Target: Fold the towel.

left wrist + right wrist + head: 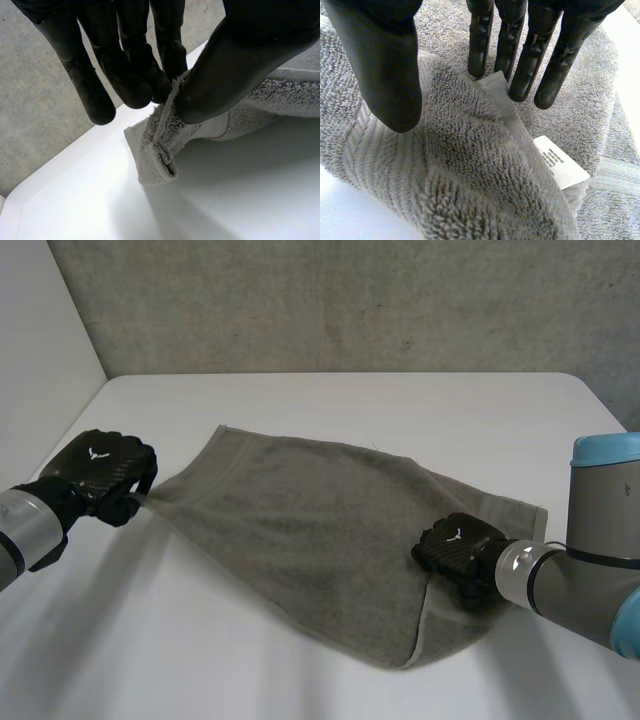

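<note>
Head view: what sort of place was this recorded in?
Likely a lab or test bench, not a home: a plain white table, a rough grey wall behind it, and one grey towel between the left robot hand and the right robot hand.

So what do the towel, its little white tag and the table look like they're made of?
The towel looks like grey cotton terry: looped, fuzzy pile, with a flatter woven band near its edge. The tag looks like a smooth white printed fabric label, though it could be paper. The table is smooth, plain white, probably laminate or painted board.
</note>
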`<state>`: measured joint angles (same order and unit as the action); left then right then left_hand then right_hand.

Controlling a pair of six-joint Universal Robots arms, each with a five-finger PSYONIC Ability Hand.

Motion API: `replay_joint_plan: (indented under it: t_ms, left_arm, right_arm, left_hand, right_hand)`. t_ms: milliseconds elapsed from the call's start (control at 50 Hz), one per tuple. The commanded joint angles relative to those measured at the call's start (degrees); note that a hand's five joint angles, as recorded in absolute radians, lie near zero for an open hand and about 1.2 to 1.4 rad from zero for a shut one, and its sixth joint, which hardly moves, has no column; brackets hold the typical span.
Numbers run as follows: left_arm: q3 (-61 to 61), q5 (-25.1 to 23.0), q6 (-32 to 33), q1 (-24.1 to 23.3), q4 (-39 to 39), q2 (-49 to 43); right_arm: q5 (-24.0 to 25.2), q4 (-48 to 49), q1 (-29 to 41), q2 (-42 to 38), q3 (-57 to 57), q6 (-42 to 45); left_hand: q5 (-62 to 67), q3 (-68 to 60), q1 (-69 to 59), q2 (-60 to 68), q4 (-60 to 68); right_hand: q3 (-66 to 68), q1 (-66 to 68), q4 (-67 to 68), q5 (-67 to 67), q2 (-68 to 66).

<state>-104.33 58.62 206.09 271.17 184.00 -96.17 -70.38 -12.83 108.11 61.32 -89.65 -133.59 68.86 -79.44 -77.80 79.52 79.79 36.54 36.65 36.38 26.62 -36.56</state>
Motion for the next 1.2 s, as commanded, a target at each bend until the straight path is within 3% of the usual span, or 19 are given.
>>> replay_joint_plan:
  t_ms: [20, 160, 340, 500, 520, 540, 580, 660, 780, 1060, 1200]
  left_arm:
    - [0.0, 0.09, -0.07, 0.06, -0.05, 0.02]
    - [-0.09, 0.09, -0.16, 0.06, -0.05, 0.19]
    - [-0.79, 0.0, -0.16, 0.5, -0.13, 1.51]
    - [-1.32, -1.67, -1.21, 1.47, -0.75, 4.32]
    - [-1.32, -1.93, -1.47, 1.73, -1.01, 4.5]
    - [-1.32, -1.93, -1.48, 1.73, -1.01, 4.5]
    - [-1.32, -2.02, -1.56, 1.91, -1.28, 4.5]
    - [-1.4, -2.28, -1.65, 2.44, -1.36, 4.59]
    - [-1.84, -2.72, -1.65, 2.87, -1.36, 4.59]
    - [-1.93, -2.81, -1.56, 2.88, -1.28, 4.5]
    - [-2.02, -2.9, -1.56, 2.88, -1.28, 4.41]
  right_arm:
    - [0.16, 0.0, -0.09, 1.43, -1.14, -0.01]
    - [-0.02, -0.18, 0.08, 2.22, -1.84, -0.01]
    - [-0.19, -1.06, -0.18, 2.48, -2.37, -0.01]
    - [-0.28, -1.58, -1.15, 10.56, -4.04, -0.27]
    - [-0.28, -1.84, -0.97, 10.83, -4.3, -0.27]
    - [-0.28, -1.85, -0.97, 10.83, -4.31, -0.27]
    - [0.33, -2.98, -0.18, 11.53, -5.27, 0.08]
    - [0.25, -3.95, 0.26, 11.54, -6.32, 2.35]
    - [0.25, -3.17, 0.35, 11.27, -8.43, 8.43]
    - [6.22, 0.09, 2.63, 10.92, -11.16, 8.52]
    - [6.49, 0.79, 3.86, 10.57, -11.43, 8.43]
  left_hand:
    - [1.14, -0.56, -2.2, 0.48, 0.21]
    - [1.14, -0.56, -2.2, 0.48, 0.21]
    - [1.14, -0.56, -2.2, 0.48, 0.21]
    - [1.14, -0.56, -2.2, 0.48, 0.21]
    - [1.14, -0.56, -2.2, 0.48, 0.21]
    - [1.14, -0.56, -2.2, 0.48, 0.21]
    - [1.14, -0.56, -2.2, 0.48, 0.21]
    - [1.14, -0.56, -2.2, 0.48, 0.21]
    - [1.14, -0.56, -2.2, 0.48, 0.21]
    - [1.14, -0.56, -2.2, 0.48, 0.21]
    - [1.14, -0.56, -2.2, 0.48, 0.21]
  right_hand:
    - [10.38, 10.27, 10.54, 10.3, -10.36]
    - [43.43, 43.33, 43.6, 43.35, -43.42]
    - [43.46, 43.35, 43.62, 43.38, -43.44]
    - [43.46, 43.35, 43.62, 43.38, -43.44]
    - [34.36, 34.25, 34.52, 34.28, -34.34]
    - [34.26, 34.16, 34.43, 34.18, -34.25]
    - [14.14, 14.04, 14.31, 14.06, -14.13]
    - [3.36, 3.25, 3.52, 3.28, -3.34]
    - [0.96, 0.86, 1.13, 0.88, -0.95]
    - [-6.08, -6.19, -5.92, -6.16, 6.1]
    - [-7.96, -8.06, -7.79, -8.04, 7.97]
